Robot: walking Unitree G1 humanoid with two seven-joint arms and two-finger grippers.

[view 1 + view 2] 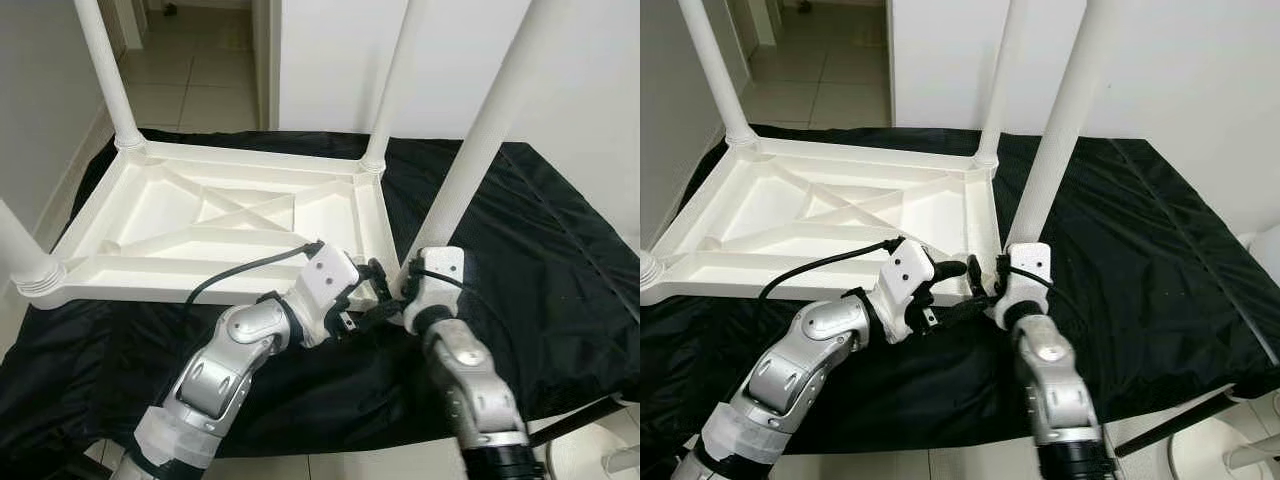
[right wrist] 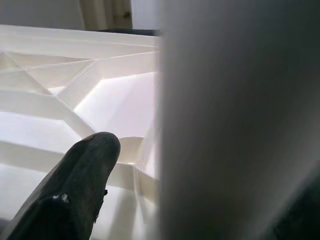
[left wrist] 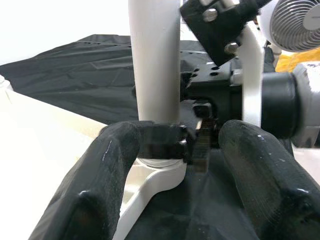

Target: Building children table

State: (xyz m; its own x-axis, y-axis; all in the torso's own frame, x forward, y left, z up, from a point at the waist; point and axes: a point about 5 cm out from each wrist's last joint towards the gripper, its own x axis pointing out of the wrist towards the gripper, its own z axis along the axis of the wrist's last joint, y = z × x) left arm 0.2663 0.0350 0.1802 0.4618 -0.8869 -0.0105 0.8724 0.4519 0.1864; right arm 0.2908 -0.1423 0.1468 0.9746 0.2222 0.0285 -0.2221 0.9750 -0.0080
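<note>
Presently: white table top [image 1: 215,225] lies upside down on black cloth [image 1: 520,240] | near-right leg [image 1: 480,140] stands upright at its near-right corner | right gripper [image 1: 992,278] open at that leg's base | left gripper [image 3: 172,150] spread open just beside the same base, holding nothing.

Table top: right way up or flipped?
Flipped. The white table top lies on the black cloth with its ribbed underside facing up and its legs pointing upward. Both grippers are at the near-right leg's base.
</note>
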